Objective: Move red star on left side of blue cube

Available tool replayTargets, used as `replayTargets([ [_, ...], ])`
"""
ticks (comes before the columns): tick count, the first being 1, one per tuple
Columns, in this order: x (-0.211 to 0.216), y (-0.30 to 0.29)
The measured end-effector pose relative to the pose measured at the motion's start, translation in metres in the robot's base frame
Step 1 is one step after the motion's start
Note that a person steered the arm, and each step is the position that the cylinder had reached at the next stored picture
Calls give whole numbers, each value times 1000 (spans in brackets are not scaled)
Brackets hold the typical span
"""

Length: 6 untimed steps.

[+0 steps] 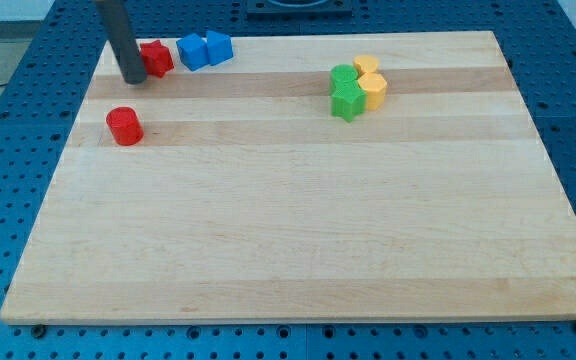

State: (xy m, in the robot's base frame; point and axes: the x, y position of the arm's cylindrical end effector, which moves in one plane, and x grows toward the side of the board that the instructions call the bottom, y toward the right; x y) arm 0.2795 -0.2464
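Red star (156, 57) already sat just left of blue cube (194, 51); tool (134, 79), a bare rod grasping nothing, touched star's left. Basically done.

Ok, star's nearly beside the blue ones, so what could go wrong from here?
My tip sits against the red star on its left. Pushing further right could shove the star into the blue cube and shift both blue blocks. All three sit near the board's top edge, so a slanted push might send one off.
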Motion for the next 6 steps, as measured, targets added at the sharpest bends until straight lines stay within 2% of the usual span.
replayTargets([
  [1,-8,-25],
  [2,-30,-25],
  [6,-47,14],
])
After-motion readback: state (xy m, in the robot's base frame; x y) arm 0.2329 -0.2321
